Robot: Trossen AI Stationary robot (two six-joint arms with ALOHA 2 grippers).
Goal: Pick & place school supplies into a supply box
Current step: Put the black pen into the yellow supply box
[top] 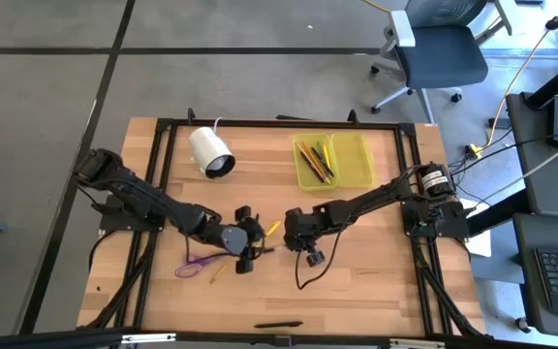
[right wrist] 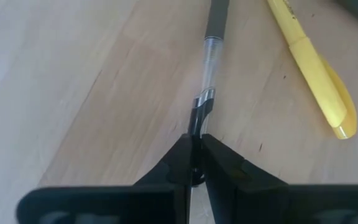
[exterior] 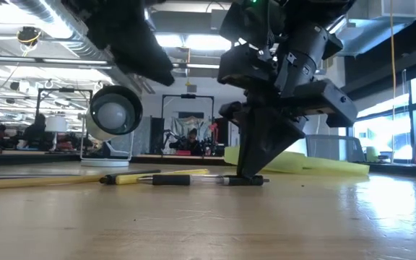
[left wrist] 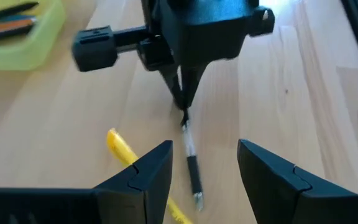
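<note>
A pen with a clear barrel and a black grip (right wrist: 210, 50) lies flat on the table between the two grippers. My right gripper (right wrist: 196, 163) is shut on one end of it, near the table's middle (top: 294, 237). My left gripper (left wrist: 204, 171) is open and hangs above the table (top: 250, 239), its fingers well above the pen's other end (left wrist: 194, 183) without touching it. A yellow pen (right wrist: 312, 62) lies beside the clear pen. The yellow-green supply box (top: 335, 161) sits open near the far edge with several pencils in one half. Purple scissors (top: 194, 267) lie left of my left gripper. My right gripper pinches the pen's clip end (right wrist: 202, 106) between its two fingers. The fingers (exterior: 255, 155) come from above, pointing down, and take only the very end of the pen. The pen lies level with its whole length on the table (exterior: 193, 180).
A white desk lamp stands upright near the far left edge. A black pen (top: 279, 324) rests at the near edge. A thin yellow pencil (top: 219, 271) lies by the scissors. Bare wood shows on the table's right half.
</note>
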